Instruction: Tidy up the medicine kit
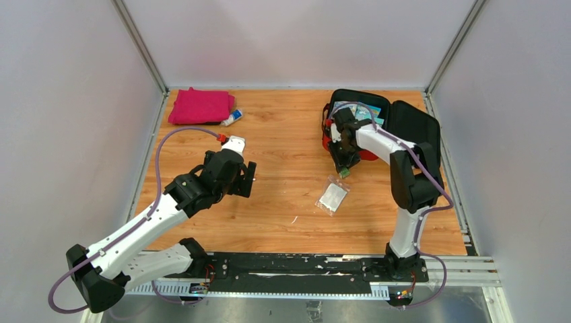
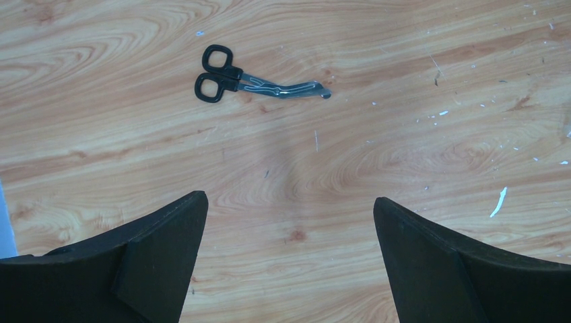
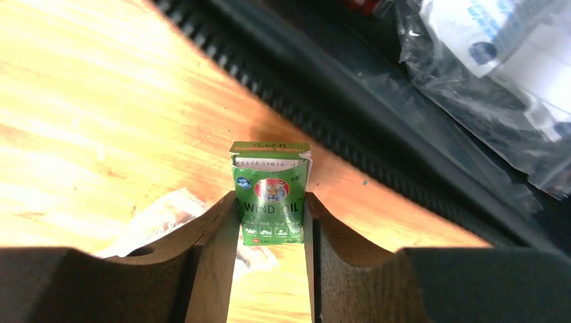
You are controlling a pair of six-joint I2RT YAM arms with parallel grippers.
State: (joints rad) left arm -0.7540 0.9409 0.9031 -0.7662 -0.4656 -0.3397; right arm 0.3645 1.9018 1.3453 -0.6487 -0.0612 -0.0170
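The red medicine kit (image 1: 328, 139) lies open at the back right, its black-lined lid (image 1: 414, 128) folded out to the right. Its black zippered edge (image 3: 377, 114) crosses the right wrist view. My right gripper (image 1: 345, 168) hangs just in front of the kit's near-left rim, shut on a small green "Wind Oil" box (image 3: 271, 202), also visible from above (image 1: 344, 173). My left gripper (image 1: 248, 178) is open and empty over the left middle of the table. In the left wrist view, black-handled scissors (image 2: 252, 82) lie on the wood ahead of its jaws (image 2: 289, 202).
A clear plastic packet (image 1: 333, 197) lies on the table below the right gripper and shows in the right wrist view (image 3: 158, 219). Bagged items (image 3: 485, 40) sit inside the kit. A folded pink cloth (image 1: 200, 105) and a small white tube (image 1: 231, 119) lie at the back left.
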